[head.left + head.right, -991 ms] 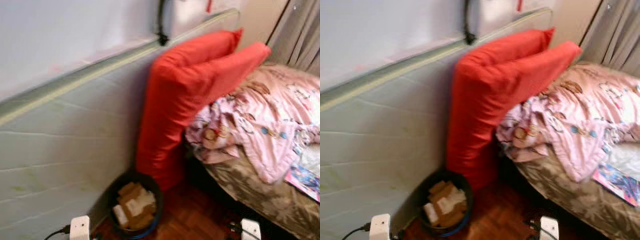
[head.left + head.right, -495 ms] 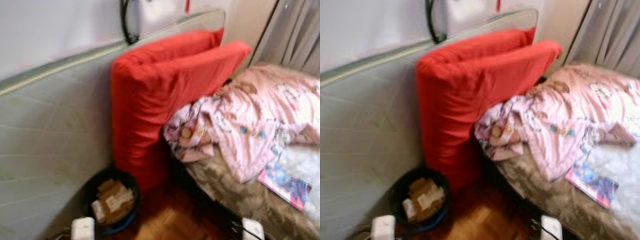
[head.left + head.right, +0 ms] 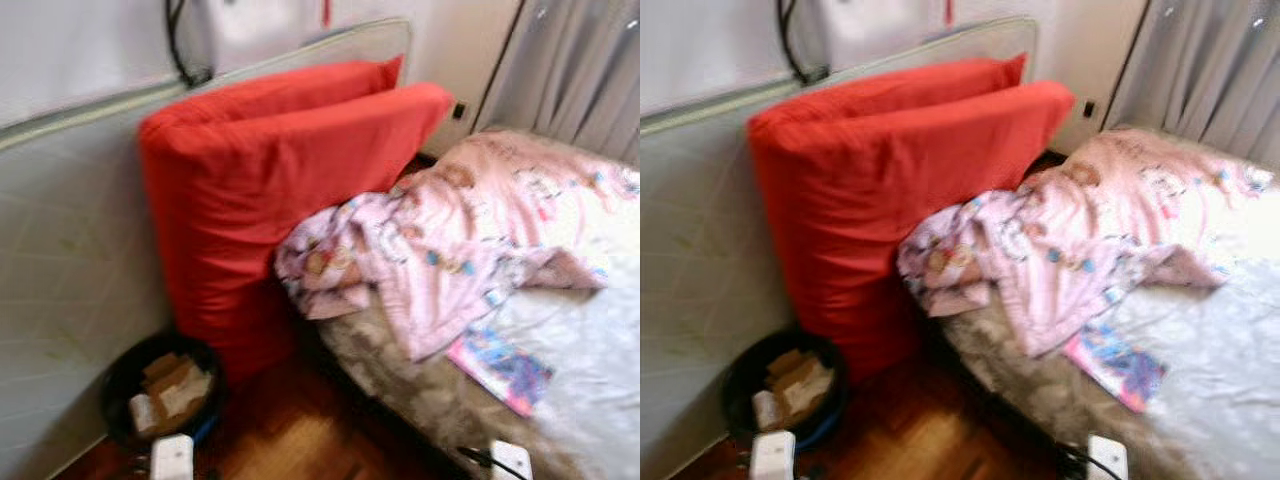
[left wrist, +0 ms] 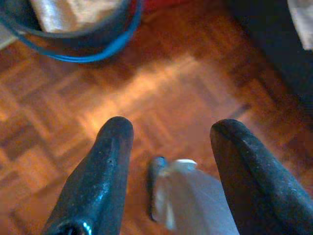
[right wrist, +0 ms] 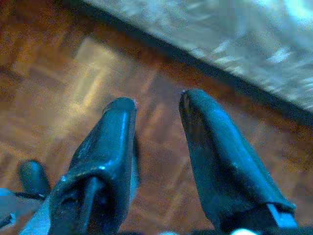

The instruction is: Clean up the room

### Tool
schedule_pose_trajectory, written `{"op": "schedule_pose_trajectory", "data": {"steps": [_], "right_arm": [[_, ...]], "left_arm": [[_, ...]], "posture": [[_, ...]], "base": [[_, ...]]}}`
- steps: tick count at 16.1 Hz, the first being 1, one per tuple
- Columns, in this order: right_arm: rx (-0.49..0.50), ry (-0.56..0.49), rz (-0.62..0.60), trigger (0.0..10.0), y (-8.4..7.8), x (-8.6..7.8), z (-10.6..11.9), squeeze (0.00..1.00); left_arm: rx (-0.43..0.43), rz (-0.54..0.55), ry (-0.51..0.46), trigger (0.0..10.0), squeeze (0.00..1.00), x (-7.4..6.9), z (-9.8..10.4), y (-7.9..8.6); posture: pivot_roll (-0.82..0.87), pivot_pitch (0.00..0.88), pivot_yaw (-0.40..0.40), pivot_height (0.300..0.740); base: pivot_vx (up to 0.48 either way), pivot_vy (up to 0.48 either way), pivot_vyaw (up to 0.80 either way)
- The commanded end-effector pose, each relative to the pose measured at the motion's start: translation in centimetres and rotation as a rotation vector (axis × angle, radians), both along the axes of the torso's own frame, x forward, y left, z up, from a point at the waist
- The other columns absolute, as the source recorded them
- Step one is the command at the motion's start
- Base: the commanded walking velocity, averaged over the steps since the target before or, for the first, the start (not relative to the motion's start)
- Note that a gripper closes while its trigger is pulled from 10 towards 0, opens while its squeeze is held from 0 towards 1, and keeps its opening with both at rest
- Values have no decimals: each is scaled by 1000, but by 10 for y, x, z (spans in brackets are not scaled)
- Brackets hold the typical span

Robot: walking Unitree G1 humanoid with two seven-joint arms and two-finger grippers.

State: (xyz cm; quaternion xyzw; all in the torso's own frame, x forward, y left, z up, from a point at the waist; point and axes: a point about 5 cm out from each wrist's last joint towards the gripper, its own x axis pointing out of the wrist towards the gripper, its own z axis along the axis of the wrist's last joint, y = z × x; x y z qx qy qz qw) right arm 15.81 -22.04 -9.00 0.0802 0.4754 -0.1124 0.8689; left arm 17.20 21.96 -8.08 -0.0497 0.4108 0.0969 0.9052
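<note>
Leaning against the pale padded wall panel (image 3: pixel 60 250), one plump folded red cushion stands beside the bed (image 3: pixel 580 370), where a crumpled pink quilt (image 3: pixel 460 230) and a flat glossy booklet (image 3: pixel 500 365) lie. At seven o'clock, a round dark bin (image 3: pixel 160 390) holds cardboard scraps. Over parquet floor (image 4: pixel 161 83), left gripper (image 4: pixel 168 129) and right gripper (image 5: pixel 156 105) hang, jaws released.

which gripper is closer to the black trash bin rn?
Left. The left gripper hangs open over the wood floor with the black trash bin just ahead of it; the right gripper, also open, hangs beside the bed.
</note>
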Motion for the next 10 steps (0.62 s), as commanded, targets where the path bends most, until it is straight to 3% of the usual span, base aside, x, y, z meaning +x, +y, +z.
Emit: {"op": "schedule_pose_trajectory", "data": {"steps": [1, 8, 10], "right_arm": [[114, -9, 106, 10000, 40, 12, -1, 0], [102, -17, 105, 10000, 39, 14, 0, 0], [117, -53, 103, 10000, 40, 16, 1, 0]], "left_arm": [[47, -170, -6, 10000, 0, 6, 1, -15], [-2, -100, -19, 10000, 0, 5, 0, -19], [-27, -44, -91, 10000, 0, 12, 4, -26]], "posture": [[-2, 90, -21, 740], [-8, 108, -28, 740], [-8, 109, -29, 740]], "base": [[0, -394, 0], [0, -41, 0], [0, 0, 0]]}}
